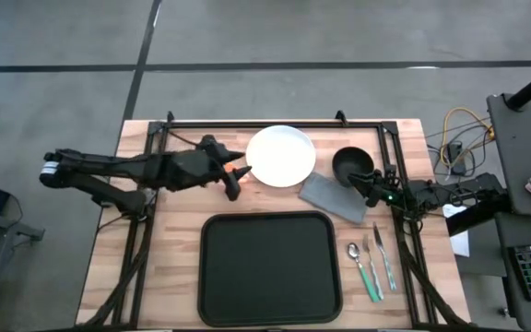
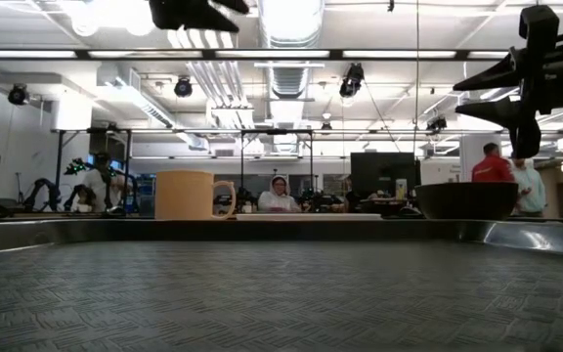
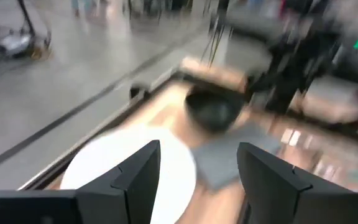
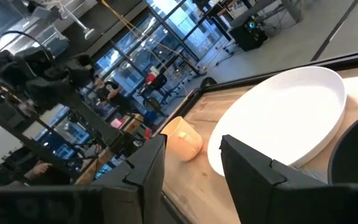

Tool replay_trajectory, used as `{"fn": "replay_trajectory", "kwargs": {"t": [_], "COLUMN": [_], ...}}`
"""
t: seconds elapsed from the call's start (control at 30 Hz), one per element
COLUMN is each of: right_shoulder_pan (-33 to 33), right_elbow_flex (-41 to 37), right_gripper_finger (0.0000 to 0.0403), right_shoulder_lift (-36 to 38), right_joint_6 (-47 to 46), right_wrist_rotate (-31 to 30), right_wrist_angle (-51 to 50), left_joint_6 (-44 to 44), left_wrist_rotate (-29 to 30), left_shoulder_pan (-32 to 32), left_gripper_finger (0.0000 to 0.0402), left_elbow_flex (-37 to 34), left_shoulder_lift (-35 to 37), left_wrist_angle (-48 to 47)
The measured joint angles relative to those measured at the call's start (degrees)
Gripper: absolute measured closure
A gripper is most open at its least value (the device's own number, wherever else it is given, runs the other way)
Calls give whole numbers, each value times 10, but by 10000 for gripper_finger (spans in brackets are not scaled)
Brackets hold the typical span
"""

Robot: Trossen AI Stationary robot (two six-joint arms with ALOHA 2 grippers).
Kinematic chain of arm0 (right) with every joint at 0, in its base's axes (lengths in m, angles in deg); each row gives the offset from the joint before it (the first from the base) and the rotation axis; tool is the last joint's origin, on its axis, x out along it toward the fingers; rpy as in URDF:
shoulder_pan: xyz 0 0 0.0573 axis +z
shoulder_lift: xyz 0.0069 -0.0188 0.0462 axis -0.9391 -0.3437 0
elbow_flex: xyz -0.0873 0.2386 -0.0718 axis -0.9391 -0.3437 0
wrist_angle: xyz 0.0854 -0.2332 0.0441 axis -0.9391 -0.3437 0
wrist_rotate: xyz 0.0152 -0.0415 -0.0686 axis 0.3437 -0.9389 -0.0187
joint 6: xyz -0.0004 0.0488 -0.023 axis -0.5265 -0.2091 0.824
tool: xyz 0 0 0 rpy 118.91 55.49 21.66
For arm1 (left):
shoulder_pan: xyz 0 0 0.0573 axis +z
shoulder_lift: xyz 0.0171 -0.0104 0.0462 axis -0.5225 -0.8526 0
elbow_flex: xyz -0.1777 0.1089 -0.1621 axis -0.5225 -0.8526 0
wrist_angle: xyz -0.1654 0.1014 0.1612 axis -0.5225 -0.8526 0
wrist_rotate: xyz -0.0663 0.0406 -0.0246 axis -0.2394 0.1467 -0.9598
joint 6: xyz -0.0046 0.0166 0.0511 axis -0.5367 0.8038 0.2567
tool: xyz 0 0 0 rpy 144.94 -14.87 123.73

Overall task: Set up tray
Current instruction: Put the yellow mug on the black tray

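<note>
- The tray (image 1: 270, 267) lies flat at the near middle of the wooden table (image 1: 169, 267). It is a wide black rectangle with rounded corners and a low raised rim, and the low view shows a ribbed, grippy floor. Nothing sits on it yet.
- The white plate (image 1: 281, 155) rests beyond the tray's far edge, round, smooth and glossy with a shallow lip. A good grasp pinches the rim edge-on and keeps the plate level, since glazed ware probably slips under hard fingers.
- The left gripper (image 1: 241, 175) hangs just beside the plate's left edge, its fingers spread and holding nothing.
- The grey napkin (image 1: 332, 197) lies folded and soft, just beside the plate on the right.
- The dark bowl (image 1: 352, 164) sits at the far right, deep and round-walled.
- The right gripper (image 1: 373, 187) hovers near the bowl and napkin, its fingers parted and empty.
- A tan mug (image 4: 181, 138) stands by the plate. It looks like the first piece to move.
- A spoon (image 1: 361, 267), fork (image 1: 372, 262) and knife (image 1: 383, 258) lie in a row right of the tray, slim metal with pale green handles.
</note>
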Motion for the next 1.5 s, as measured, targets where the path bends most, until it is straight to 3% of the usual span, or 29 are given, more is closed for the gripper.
{"fn": "replay_trajectory", "kwargs": {"t": [0.33, 0.63, 1.07, 1.5], "right_shoulder_pan": [0, 0, 0, 0], "right_elbow_flex": [0, 0, 0, 0], "right_gripper_finger": [259, 257, 266, 270], "right_shoulder_lift": [-1, 0, 0, -1], "right_joint_6": [2, 1, 2, 3], "right_wrist_rotate": [4, 4, 4, 4], "right_wrist_angle": [0, 0, 0, 0], "left_joint_6": [-1, 28, 47, 92], "left_wrist_rotate": [0, -5, -63, -65], "left_shoulder_pan": [27, 27, 26, 27], "left_gripper_finger": [207, 207, 207, 207], "left_elbow_flex": [107, 65, -50, -126], "left_shoulder_lift": [-81, -85, -84, -84], "left_wrist_angle": [-230, -278, -257, -187]}}
